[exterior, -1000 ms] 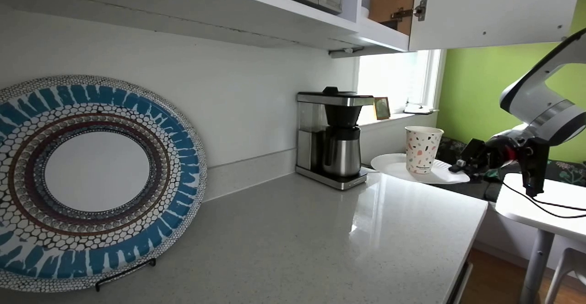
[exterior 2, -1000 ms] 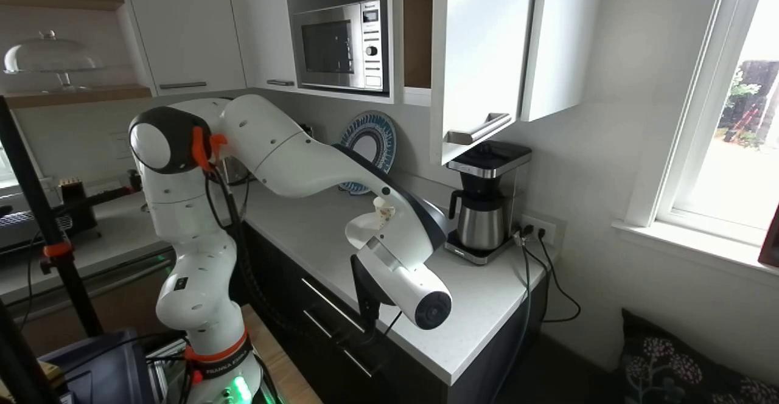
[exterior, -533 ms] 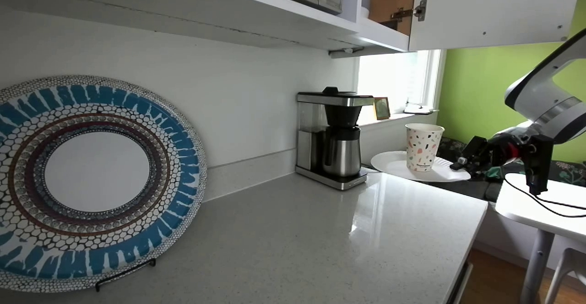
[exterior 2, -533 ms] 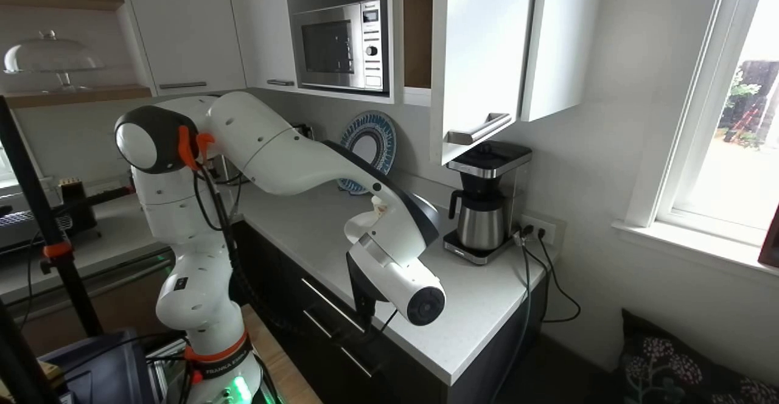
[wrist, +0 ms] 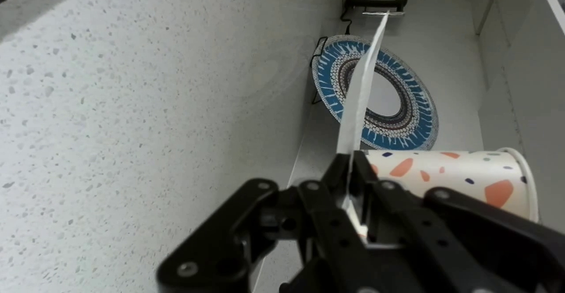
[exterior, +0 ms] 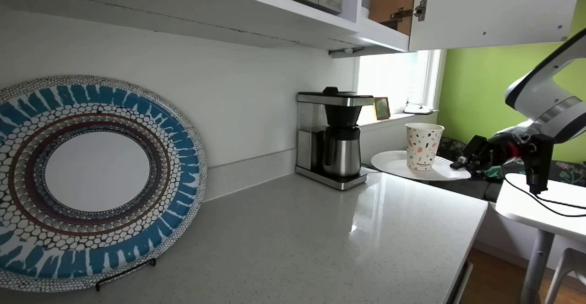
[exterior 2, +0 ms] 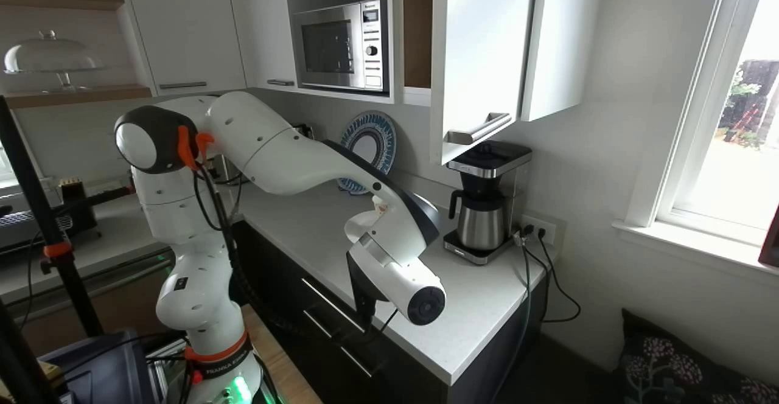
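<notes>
Paper plate (exterior: 393, 163), white, round, ridged rim

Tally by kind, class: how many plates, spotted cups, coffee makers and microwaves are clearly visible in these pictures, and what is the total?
Plates: 2 (paper plate, patterned plate)
Spotted cup: 1
Coffee maker: 1
Microwave: 1
Total: 5

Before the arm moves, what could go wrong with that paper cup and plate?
The terrazzo-patterned paper cup stands on the paper plate with nothing seen gripping it, so a tilt or jerk could slide or topple it.

The end effector pinches the plate at one edge only, so the far side might sag or twist under the cup.

A sideways swing might bump the drip coffee maker; I can't judge the clearance.
</notes>
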### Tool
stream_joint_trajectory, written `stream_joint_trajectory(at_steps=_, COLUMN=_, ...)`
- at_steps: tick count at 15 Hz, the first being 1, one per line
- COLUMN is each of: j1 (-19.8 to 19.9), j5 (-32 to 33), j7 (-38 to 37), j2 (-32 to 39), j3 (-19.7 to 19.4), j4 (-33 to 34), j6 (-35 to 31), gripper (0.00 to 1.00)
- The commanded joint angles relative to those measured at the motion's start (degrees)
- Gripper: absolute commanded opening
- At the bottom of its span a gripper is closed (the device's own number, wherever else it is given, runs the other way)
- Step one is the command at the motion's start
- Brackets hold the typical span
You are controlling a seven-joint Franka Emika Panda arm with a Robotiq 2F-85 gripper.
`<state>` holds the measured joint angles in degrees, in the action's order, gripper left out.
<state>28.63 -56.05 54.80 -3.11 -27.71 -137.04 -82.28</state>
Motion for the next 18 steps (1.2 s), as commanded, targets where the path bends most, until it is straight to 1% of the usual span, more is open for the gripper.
stream_joint_trajectory(at_steps=1, j1=0.7, j5=-0.1, j7=-2.5, j2=-2.1, j3=-1.2, j4=-0.5, j6=2.1, gripper=0.02)
stream_joint_trajectory(at_steps=4, j1=1.2, j5=-0.2, j7=-3.9, j2=-4.0, j3=-2.1, j4=-0.7, j6=3.1, gripper=0.02)
stream_joint_trajectory(at_steps=9, j1=1.7, j5=-1.3, j7=-9.8, j2=-7.0, j3=-2.6, j4=-1.2, j6=2.5, gripper=0.02)
stream_joint_trajectory(at_steps=13, j1=1.8, j5=-2.1, j7=-13.0, j2=-9.7, j3=-2.4, j4=-2.1, j6=1.2, gripper=0.02)
stream_joint_trajectory(at_steps=18, j1=2.1, j5=-2.6, j7=-14.8, j2=-14.1, j3=-1.9, j4=-3.6, j6=-1.0, gripper=0.02)
